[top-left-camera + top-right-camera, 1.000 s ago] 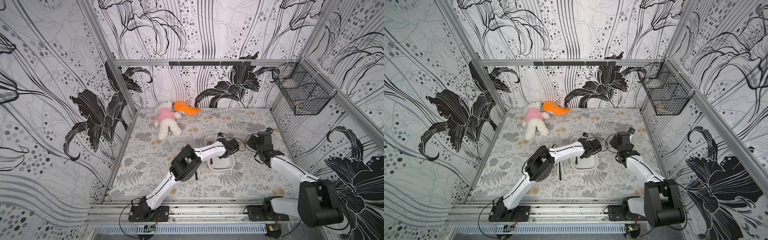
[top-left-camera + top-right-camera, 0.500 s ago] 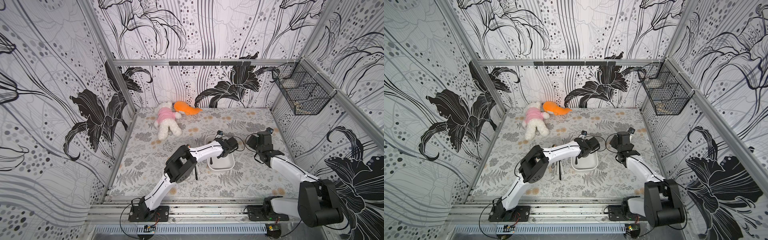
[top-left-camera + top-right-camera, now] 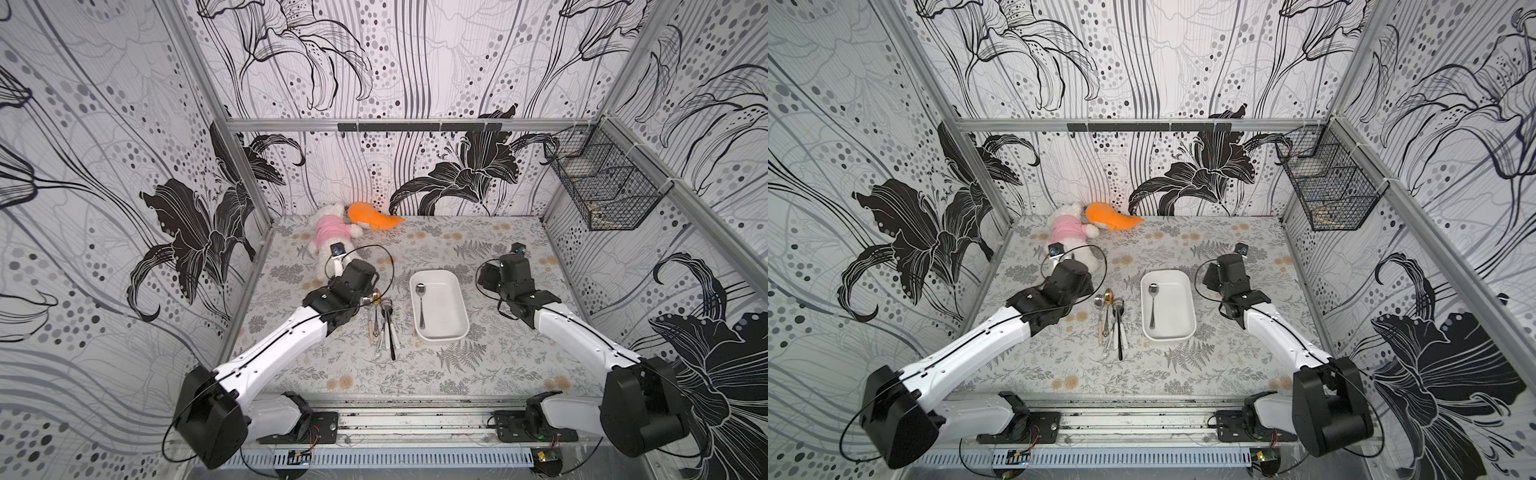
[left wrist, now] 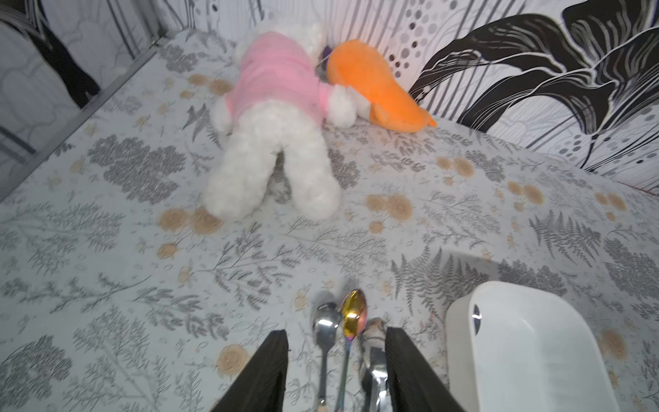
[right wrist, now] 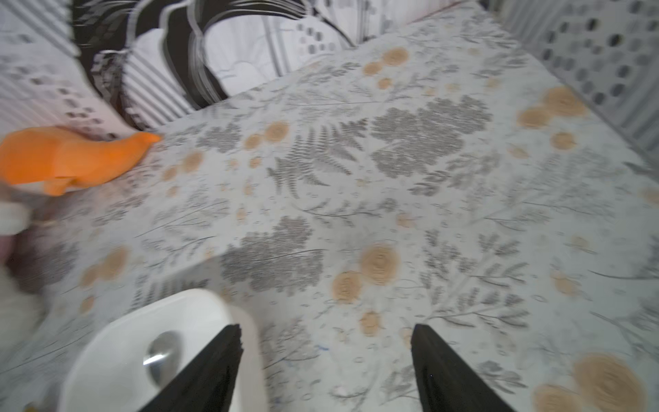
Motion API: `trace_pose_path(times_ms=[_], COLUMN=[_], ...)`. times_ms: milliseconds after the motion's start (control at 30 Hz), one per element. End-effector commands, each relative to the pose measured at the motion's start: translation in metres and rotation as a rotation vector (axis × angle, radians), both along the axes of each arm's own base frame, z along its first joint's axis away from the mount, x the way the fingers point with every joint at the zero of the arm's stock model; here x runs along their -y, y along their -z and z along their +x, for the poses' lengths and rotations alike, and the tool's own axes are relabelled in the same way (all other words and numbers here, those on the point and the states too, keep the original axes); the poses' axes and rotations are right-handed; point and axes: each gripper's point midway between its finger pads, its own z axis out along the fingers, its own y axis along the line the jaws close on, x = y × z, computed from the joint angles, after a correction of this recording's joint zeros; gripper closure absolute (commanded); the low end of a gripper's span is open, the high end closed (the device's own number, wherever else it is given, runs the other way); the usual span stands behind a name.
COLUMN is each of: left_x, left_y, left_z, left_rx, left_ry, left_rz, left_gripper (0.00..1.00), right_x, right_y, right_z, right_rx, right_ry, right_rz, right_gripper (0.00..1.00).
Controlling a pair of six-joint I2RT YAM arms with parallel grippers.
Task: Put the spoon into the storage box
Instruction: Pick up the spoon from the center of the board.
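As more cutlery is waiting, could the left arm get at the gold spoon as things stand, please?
Probably yes: the open left claw hangs high up and to the left of the gold spoon, which lies uncovered, though other cutlery crowds both its sides.

No legible txt or labels.

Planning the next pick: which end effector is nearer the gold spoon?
Left. The left end effector is high up and to the left of the gold spoon; the right end effector sits across the storage box from it.
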Motion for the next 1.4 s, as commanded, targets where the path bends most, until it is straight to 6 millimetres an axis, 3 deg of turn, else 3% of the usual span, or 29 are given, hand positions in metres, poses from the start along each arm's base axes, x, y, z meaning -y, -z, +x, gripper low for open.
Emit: trace_pose_path(times_ms=[0,67,200,233,367,467,633,933,1133,1367], left_x=[-0.029,-0.045,-0.048,-0.051,-0.07,-0.083,-0.103,-0.103,-0.098,-0.096], left_y=[0.005,0.001,-0.01,-0.011,-0.021,-0.035,-0.05,-0.053,-0.049,-0.048], left_z=[-0.018,-0.033,-0.047,-0.051,-0.064,-0.073,-0.087,-0.088,-0.083,-0.082], left_rx=[0.033,0.058,0.083,0.076,0.064,0.094,0.158,0.186,0.163,0.16], left_ry=[-0.06,-0.105,-0.087,-0.095,-0.146,-0.18,-0.237,-0.222,-0.205,-0.197], left_rz=[-0.042,-0.051,-0.114,-0.104,-0.038,-0.017,0.004,-0.01,0.003,0.004], left_gripper=[0.49,0.46,0.46,0.46,0.46,0.46,0.46,0.46,0.46,0.46], right_x=[-0.077,-0.132,-0.221,-0.243,-0.3,-0.327,-0.348,-0.356,-0.346,-0.337], right_y=[-0.015,-0.011,0.01,0.025,0.06,0.081,0.109,0.135,0.156,0.167], right_z=[-0.01,-0.024,-0.057,-0.065,-0.09,-0.1,-0.099,-0.116,-0.124,-0.126], right_rx=[-0.039,-0.093,-0.192,-0.226,-0.311,-0.363,-0.433,-0.504,-0.547,-0.562], right_ry=[-0.234,-0.358,-0.546,-0.585,-0.684,-0.733,-0.745,-0.755,-0.713,-0.682], right_rz=[-0.041,-0.07,-0.126,-0.151,-0.167,-0.155,-0.179,-0.201,-0.237,-0.268], right_gripper=[0.22,0.23,0.25,0.26,0.31,0.34,0.4,0.53,0.53,0.53])
